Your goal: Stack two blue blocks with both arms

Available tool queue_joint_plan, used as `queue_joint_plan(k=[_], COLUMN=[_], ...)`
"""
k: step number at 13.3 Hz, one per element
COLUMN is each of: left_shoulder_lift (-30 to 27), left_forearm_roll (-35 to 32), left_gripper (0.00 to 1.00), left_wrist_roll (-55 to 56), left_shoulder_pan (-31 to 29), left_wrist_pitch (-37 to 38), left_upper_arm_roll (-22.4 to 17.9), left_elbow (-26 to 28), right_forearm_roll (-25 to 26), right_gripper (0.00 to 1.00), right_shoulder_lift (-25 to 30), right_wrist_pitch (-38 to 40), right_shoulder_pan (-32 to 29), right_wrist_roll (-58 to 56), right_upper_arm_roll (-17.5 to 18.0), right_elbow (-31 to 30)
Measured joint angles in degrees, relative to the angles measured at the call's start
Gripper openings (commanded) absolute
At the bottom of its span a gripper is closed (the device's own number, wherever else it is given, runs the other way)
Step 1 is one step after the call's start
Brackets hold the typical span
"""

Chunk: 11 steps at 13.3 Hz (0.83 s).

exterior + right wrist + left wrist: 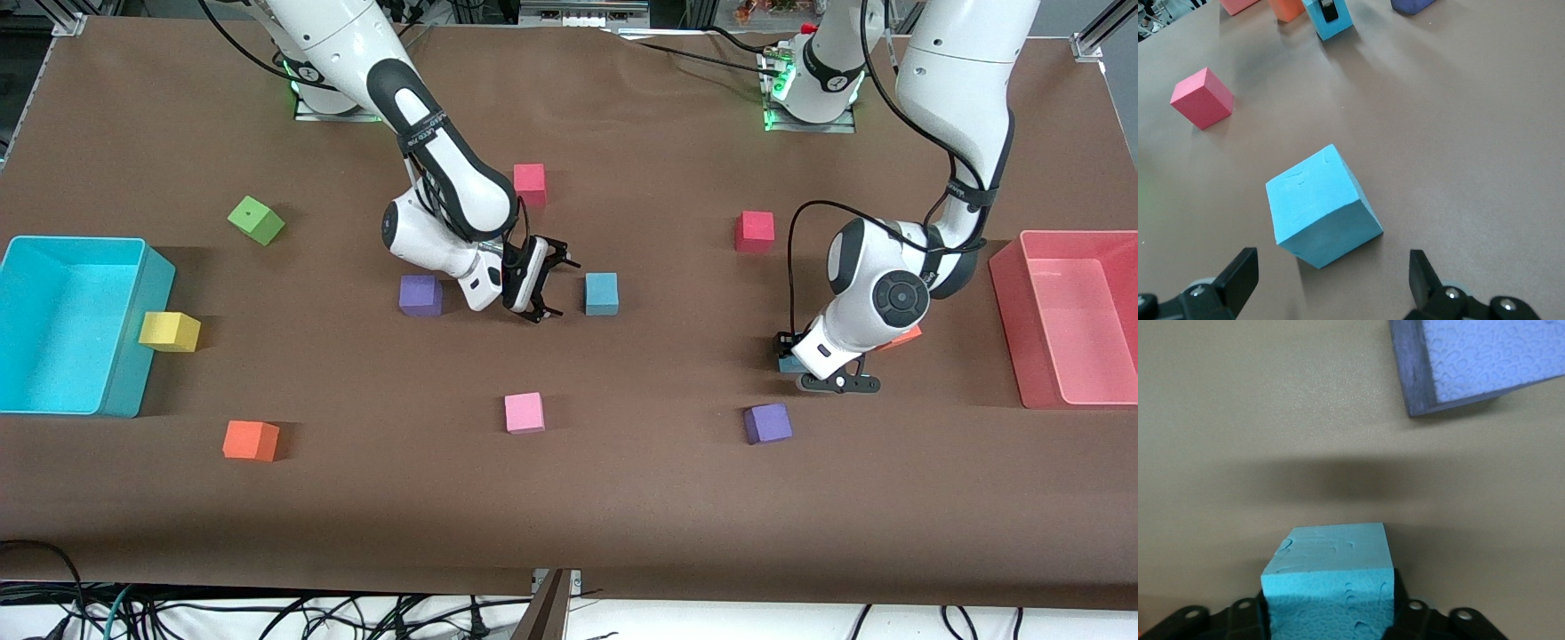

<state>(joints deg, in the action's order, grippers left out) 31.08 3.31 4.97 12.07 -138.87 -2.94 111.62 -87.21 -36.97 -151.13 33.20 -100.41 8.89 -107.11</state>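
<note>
L gripper (794, 356) is down at the bench (622, 498) toward the left arm's end, fingers (1405, 613) clenched on a blue block (1331, 583) that sits on the bench surface; in the front view most of that block is hidden under the wrist, w/ an orange block (905, 336) just beside it and a purple block (767, 423) near, closer to the front camera. R gripper (553, 286) hangs low over mid-bench, fingers (1241, 273) released and spread wide, nothing in them; the second blue block (601, 293) lies on the bench just beside it, not touched, a bit skewed in the right wrist view. Another purple block (420, 295) sits near the R wrist. Pink bin (1067, 320) stands at the left arm's end.
</note>
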Motion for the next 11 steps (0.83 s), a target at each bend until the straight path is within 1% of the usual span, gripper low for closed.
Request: queue_joint_plan(k=[1, 3, 5, 8, 10, 11], left_shoulder_lift=[-0.3, -2.1, -6.0, -11.0, -12.0, -12.0], left_forearm_roll=[0.0, 0.0, 0.0, 0.4, 1.2, 1.3], left_gripper=[0.0, 0.0, 0.0, 0.0, 0.0, 0.0], left_wrist_roll=[0.0, 0.0, 0.0, 0.8, 4.8, 7.9], left_shoulder_pan=[0.0, 0.0, 0.1, 0.3, 0.8, 1.4], left_wrist_pitch=[0.1, 2.6, 6.4, 14.7, 19.4, 20.2], left_upper_arm_roll=[0.0, 0.0, 0.7, 3.4, 6.3, 8.2], left_elbow=[0.0, -0.4, -1.0, -4.2, -8.2, -9.6], right_forearm_roll=[-0.4, -0.7, -0.8, -0.8, -0.8, -0.8], right_gripper=[1.0, 1.0, 1.0, 1.0, 1.0, 1.0], right_shoulder_lift=[0.0, -0.1, -0.3, -0.6, -0.7, -0.7], right_wrist_pitch=[0.5, 2.0, 2.3, 2.4, 2.4, 2.5], right_shoulder_pan=[0.0, -0.4, -0.7, -0.9, -1.0, -1.0], right_wrist_roll=[-0.9, -2.4, -2.9, -3.8, -3.9, -3.9], right_upper_arm_roll=[0.0, 0.0, 0.0, 0.0, 0.0, 0.0], right_elbow=[0.0, 0.0, 0.0, 0.0, 0.0, 0.0])
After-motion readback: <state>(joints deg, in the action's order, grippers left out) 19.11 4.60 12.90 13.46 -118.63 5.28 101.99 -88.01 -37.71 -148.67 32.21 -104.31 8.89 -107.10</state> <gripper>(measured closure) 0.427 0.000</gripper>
